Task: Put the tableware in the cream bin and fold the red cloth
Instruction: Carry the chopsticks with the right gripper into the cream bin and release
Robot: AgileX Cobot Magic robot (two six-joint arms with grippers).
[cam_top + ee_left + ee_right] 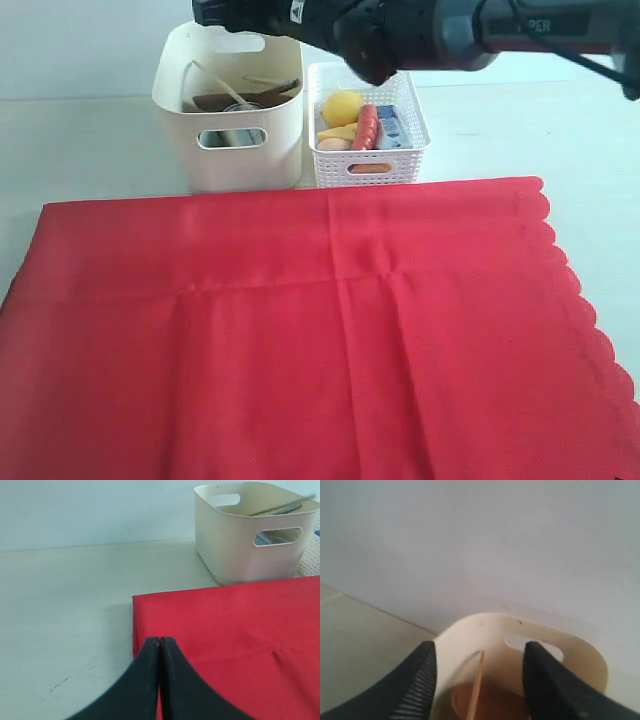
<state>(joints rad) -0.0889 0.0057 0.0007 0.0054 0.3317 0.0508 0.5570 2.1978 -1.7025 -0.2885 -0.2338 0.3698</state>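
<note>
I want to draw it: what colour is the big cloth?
The cloth is bright red; the exterior view shows it best.

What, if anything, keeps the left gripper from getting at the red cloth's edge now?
Probably nothing, so likely yes: the left gripper, jaws shut, hangs by the red cloth at its edge, with nothing lying between. It would need to open first.
</note>
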